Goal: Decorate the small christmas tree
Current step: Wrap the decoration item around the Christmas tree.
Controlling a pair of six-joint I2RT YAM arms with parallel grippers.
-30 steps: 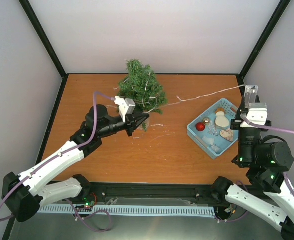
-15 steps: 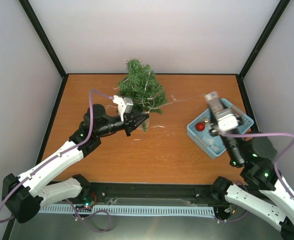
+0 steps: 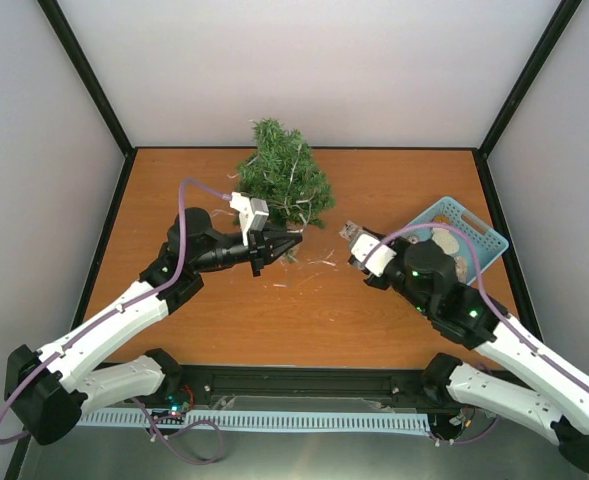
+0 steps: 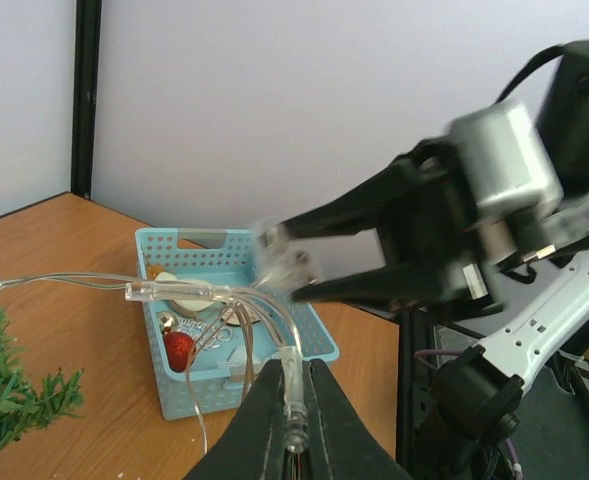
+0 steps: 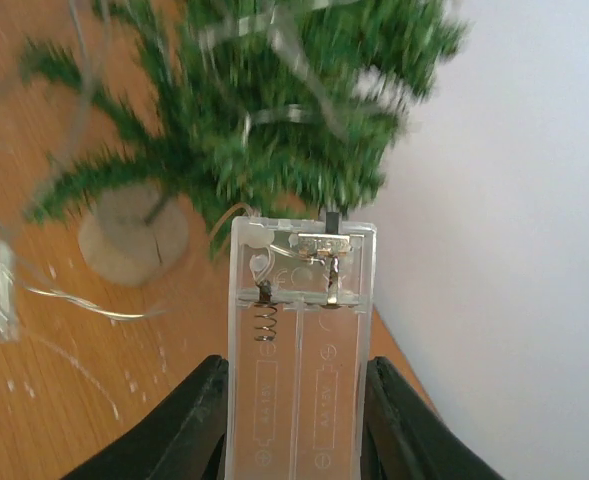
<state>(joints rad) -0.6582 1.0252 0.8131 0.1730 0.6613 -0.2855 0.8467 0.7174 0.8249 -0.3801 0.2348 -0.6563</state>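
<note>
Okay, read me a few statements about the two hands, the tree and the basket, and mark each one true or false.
1. The left hand is shut on the light string. True.
2. The right hand holds a red ornament. False: it grips a clear battery box.
3. The small christmas tree stands upright near the far edge of the table. True.
4. The blue basket is empty. False: a red ornament and other pieces lie in it.
5. The basket sits on the left arm's side of the tree. False: it is on the right arm's side.
</note>
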